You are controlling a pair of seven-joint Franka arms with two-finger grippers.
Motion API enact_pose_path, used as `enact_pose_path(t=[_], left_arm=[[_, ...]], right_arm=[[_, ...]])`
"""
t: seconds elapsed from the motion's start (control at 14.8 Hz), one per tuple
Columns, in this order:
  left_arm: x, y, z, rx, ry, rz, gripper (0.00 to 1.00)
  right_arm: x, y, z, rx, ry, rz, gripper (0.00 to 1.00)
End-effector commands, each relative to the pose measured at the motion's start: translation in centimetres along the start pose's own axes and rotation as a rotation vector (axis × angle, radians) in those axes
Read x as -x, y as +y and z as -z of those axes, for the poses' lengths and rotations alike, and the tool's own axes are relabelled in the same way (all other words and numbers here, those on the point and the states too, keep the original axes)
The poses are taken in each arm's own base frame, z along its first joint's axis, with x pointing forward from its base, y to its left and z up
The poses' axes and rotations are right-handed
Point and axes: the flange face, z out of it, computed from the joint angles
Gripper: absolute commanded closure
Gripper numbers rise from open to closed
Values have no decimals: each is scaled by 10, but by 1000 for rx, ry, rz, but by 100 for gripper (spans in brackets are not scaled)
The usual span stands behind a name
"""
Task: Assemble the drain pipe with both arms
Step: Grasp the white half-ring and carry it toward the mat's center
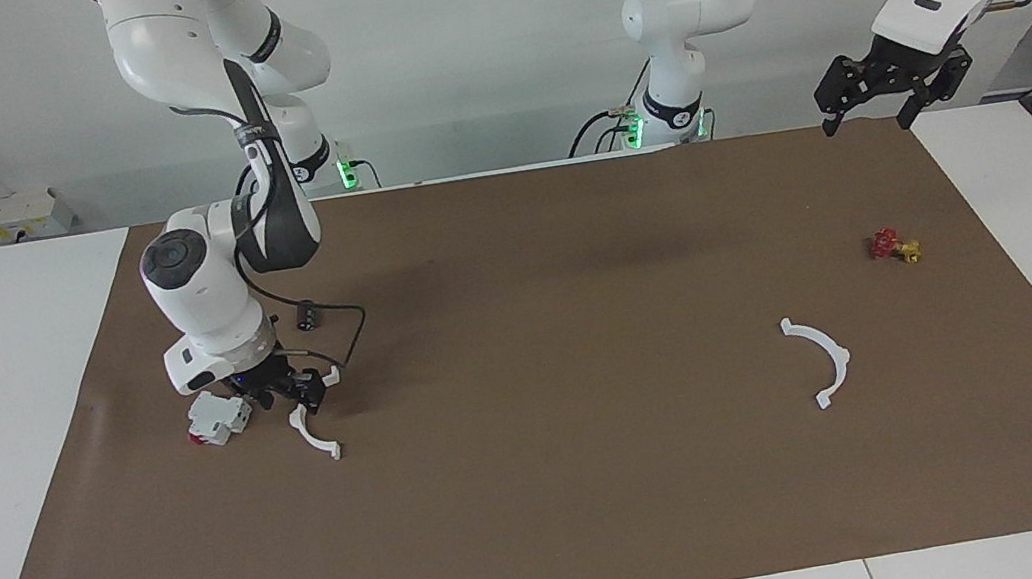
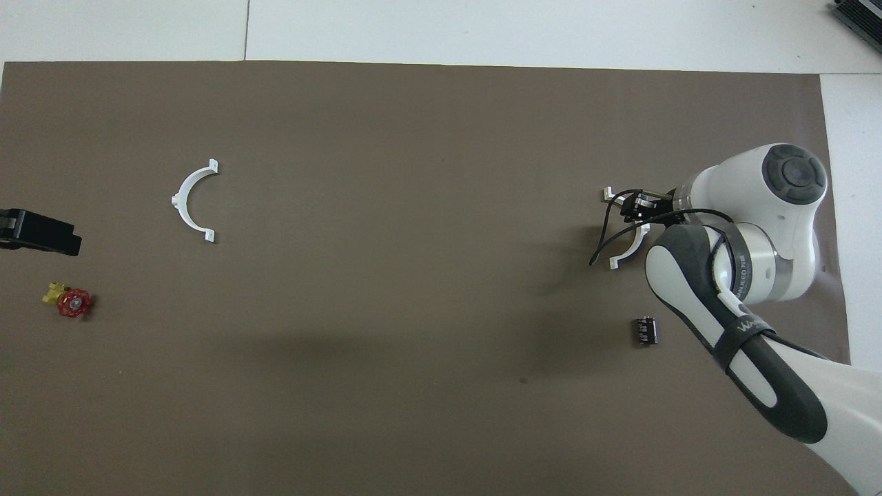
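Note:
One white half-ring arc (image 1: pixel 316 437) of the drain pipe lies on the brown mat toward the right arm's end; it also shows in the overhead view (image 2: pixel 624 255). My right gripper (image 1: pixel 293 393) is down at the middle of this arc, also seen from overhead (image 2: pixel 637 207). The second arc (image 1: pixel 829 359) lies apart on the mat toward the left arm's end, also seen from overhead (image 2: pixel 187 202). My left gripper (image 1: pixel 868 122) hangs open and empty, high over the mat's edge by the left arm's base; only its tip shows overhead (image 2: pixel 41 233). The left arm waits.
A white boxy block with a red part (image 1: pixel 216 418) lies right beside the right gripper. A small black cylinder (image 1: pixel 308 315) (image 2: pixel 645 331) lies nearer to the robots than the first arc. A red and yellow valve (image 1: pixel 892 245) (image 2: pixel 71 302) lies nearer to the robots than the second arc.

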Motion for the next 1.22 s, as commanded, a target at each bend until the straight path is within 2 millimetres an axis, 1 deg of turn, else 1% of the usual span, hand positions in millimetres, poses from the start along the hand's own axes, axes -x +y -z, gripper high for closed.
enact_pose_path(t=[0.0,0.14,0.27,0.34,0.41,0.81,0.95,1.02,1.15], left_arm=[[9,-1,1,-17,-3,11,0],[9,-1,1,-17,-3,11,0],[9,-1,1,-17,-3,11,0],[9,-1,0,-17,-5,11,0],[9,-1,1,-17,-3,11,0],[9,-1,1,-17,-3,11,0],[9,-1,1,-17,-3,11,0],[9,-1,1,-17,-3,11,0],[9,-1,1,-17,-3,11,0]], right_arm=[[12,1,-15,6,8,-26,23],[16,9,-29,1,16,-23,23],[17,12,-32,1,16,-25,25],[17,13,-32,3,12,-28,29],[17,14,-31,4,9,-35,36],[20,16,-34,11,-6,-41,86],[21,16,-34,14,-13,-40,97],[21,16,-34,17,-18,-39,100],[21,10,-31,22,-26,-30,100]])
